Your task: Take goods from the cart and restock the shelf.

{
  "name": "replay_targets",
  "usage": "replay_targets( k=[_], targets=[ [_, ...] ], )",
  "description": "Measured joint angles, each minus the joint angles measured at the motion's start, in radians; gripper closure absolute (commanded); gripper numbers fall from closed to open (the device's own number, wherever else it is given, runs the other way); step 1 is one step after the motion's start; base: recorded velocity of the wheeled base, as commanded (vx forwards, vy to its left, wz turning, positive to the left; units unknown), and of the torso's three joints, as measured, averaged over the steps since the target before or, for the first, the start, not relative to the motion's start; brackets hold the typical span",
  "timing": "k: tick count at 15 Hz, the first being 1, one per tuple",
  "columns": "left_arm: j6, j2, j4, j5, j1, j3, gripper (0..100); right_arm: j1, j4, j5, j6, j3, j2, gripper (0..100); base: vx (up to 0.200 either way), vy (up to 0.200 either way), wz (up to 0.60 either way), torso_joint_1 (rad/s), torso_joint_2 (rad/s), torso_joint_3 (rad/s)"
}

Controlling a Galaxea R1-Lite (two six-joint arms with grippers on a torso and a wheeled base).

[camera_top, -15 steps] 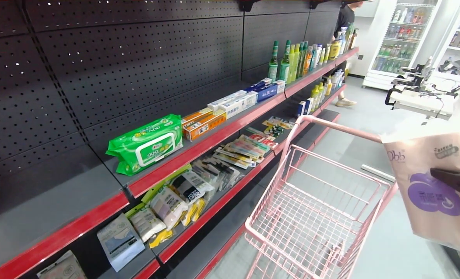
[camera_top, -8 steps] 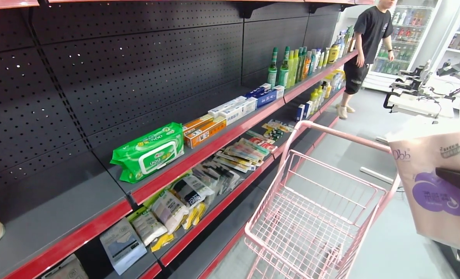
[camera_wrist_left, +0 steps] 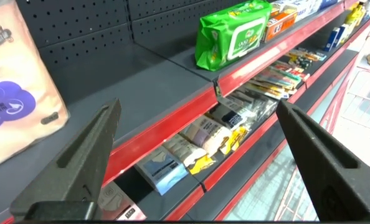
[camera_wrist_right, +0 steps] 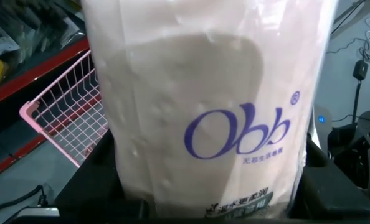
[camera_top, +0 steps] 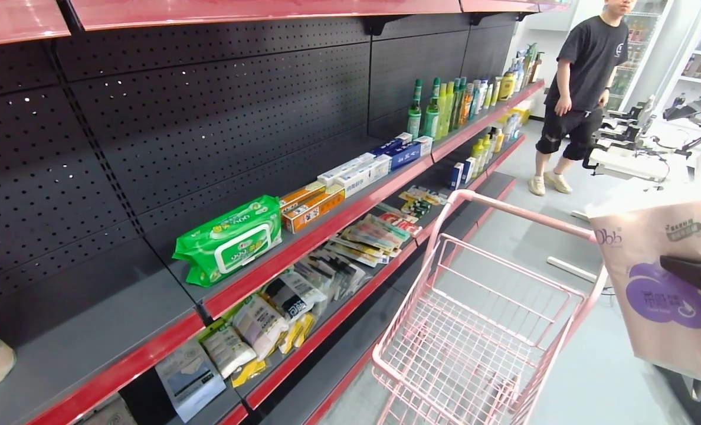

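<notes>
Gripping the tissue pack (camera_top: 663, 283) across its broad printed faces, your right gripper (camera_top: 698, 276) is clenching it firmly, one dark finger pressing over the purple logo. You are holding the pack upright, raised just beside the right rim of the pink cart (camera_top: 486, 203). This is probably so that it is hanging clear of the wire basket and can go down standing rather than flat. Your left gripper (camera_wrist_left: 197, 124) is hanging over the middle shelf (camera_top: 91, 330) with its fingers spread wide and nothing between them. A matching tissue pack (camera_wrist_left: 14, 81) is standing on the grey deck close beside it. That one is sitting at the far left end, which is leaving a bare stretch of deck between it and the green wipes pack (camera_top: 229, 239). I am judging that gap to be where the held pack is heading. The cart's basket is looking nearly emptied, so you are likely working on one of the last items.
</notes>
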Motion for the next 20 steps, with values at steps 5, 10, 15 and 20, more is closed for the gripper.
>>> replay_targets(
  k=[5,10,15,20],
  targets=[
    [0.000,0.000,0.000,0.000,0.000,0.000,0,-0.032,-0.013,-0.007,-0.054,0.001,0.026,100,0.000,0.000,0.00,0.021,-0.05,-0.024],
    [0.000,0.000,0.000,0.000,0.001,0.000,0,-0.041,-0.016,-0.001,-0.061,0.005,0.012,100,0.000,0.000,0.60,0.003,0.00,0.003],
    [0.000,0.000,0.000,0.000,0.000,0.000,0,-0.040,-0.013,0.000,-0.063,0.006,-0.001,100,0.000,0.000,0.60,0.000,0.00,0.002],
    [0.000,0.000,0.000,0.000,0.000,0.000,0,-0.039,-0.013,0.000,-0.064,0.020,-0.034,100,0.000,0.000,0.60,0.002,0.00,0.003]
  ],
)
